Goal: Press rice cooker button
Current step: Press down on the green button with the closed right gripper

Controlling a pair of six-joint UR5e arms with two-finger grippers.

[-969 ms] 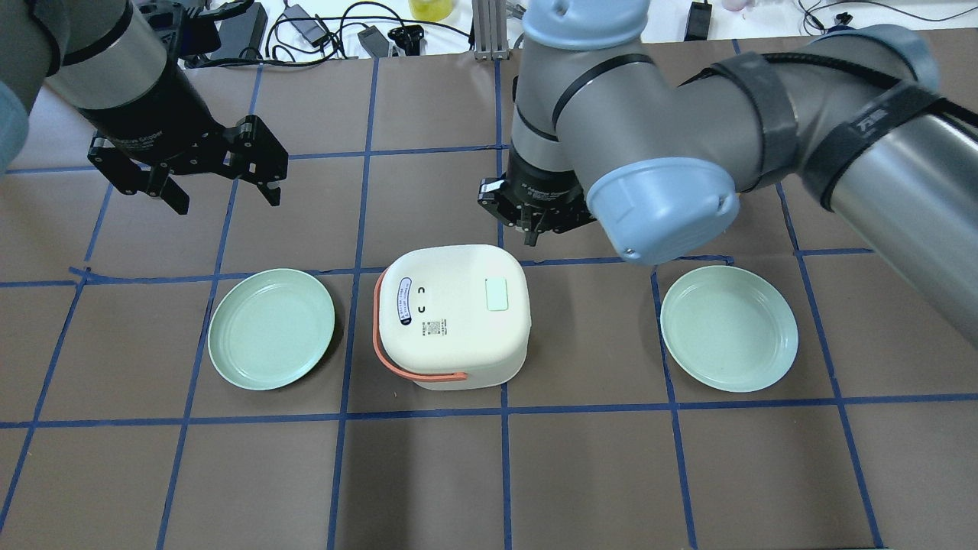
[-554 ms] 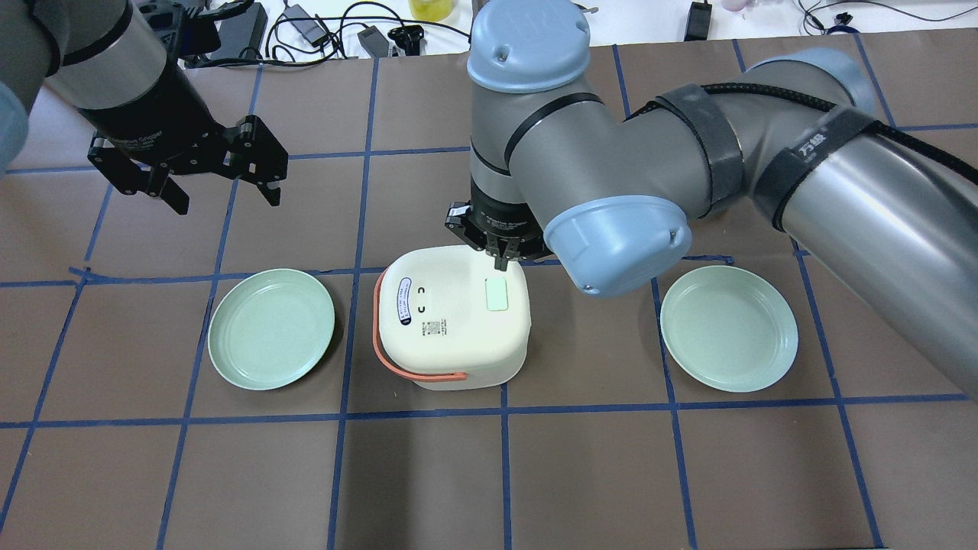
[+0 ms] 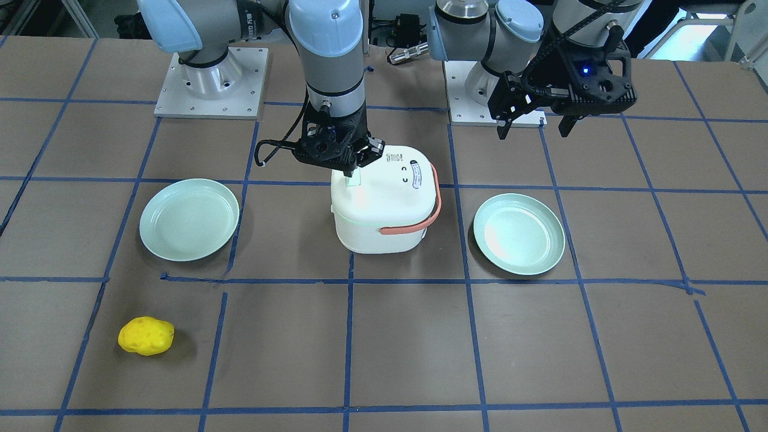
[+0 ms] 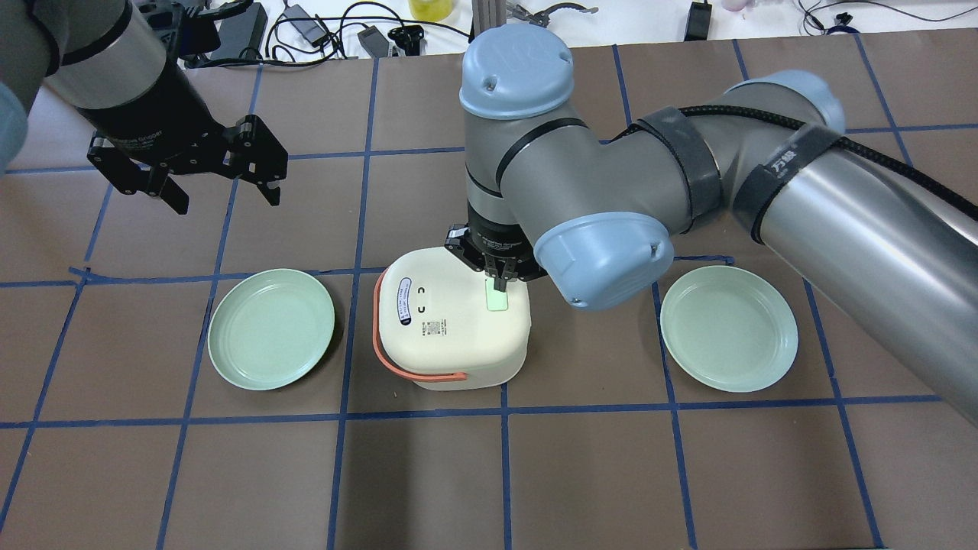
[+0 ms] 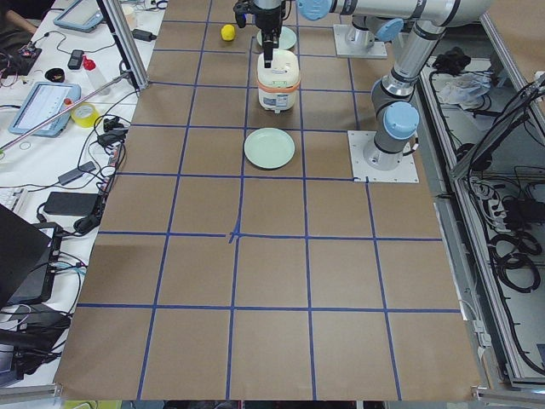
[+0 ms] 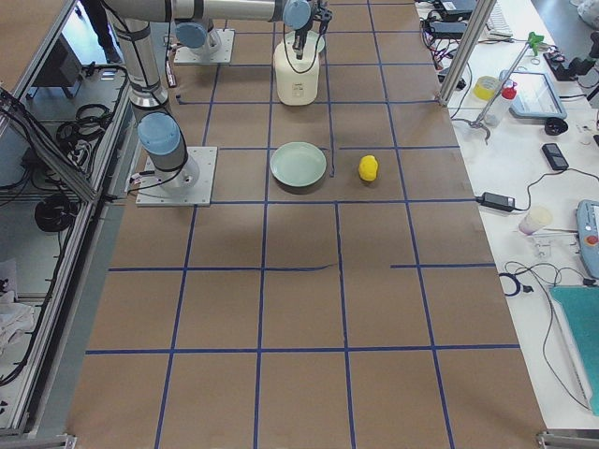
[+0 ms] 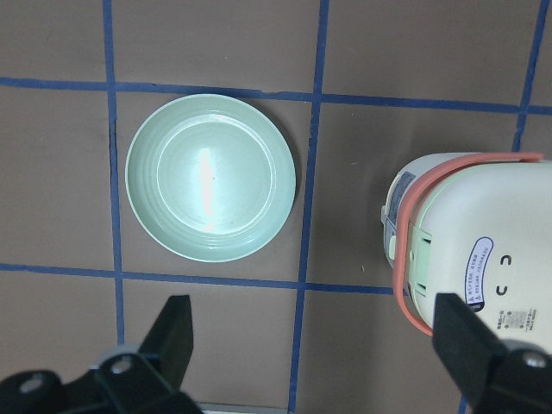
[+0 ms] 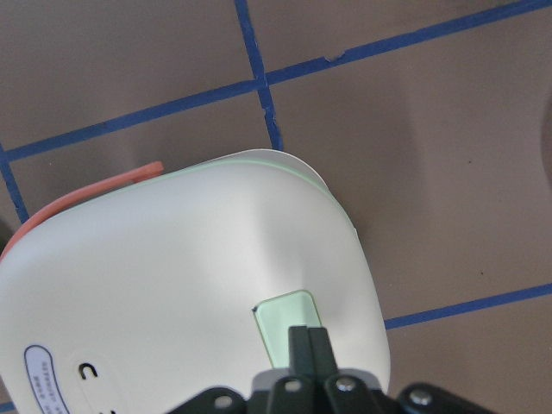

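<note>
A white rice cooker (image 4: 447,325) with an orange handle stands mid-table between two plates; it also shows in the front view (image 3: 384,210). Its pale green button (image 4: 497,299) sits near the lid's right edge. My right gripper (image 4: 498,284) is shut, fingertips together, pointing down onto the button's far end. The right wrist view shows the button (image 8: 285,323) with the shut fingertips (image 8: 308,343) over it. I cannot tell whether they touch it. My left gripper (image 4: 221,187) is open and empty, hovering far left of the cooker (image 7: 470,259).
A green plate (image 4: 271,328) lies left of the cooker and another plate (image 4: 728,328) right of it. A yellow lumpy object (image 3: 146,336) lies near the operators' edge. Cables and chargers (image 4: 321,30) lie beyond the far table edge.
My right arm swung left and toward the cooker; its shut gripper went from beyond the cooker's far right corner to over the button. The left arm has not moved.
</note>
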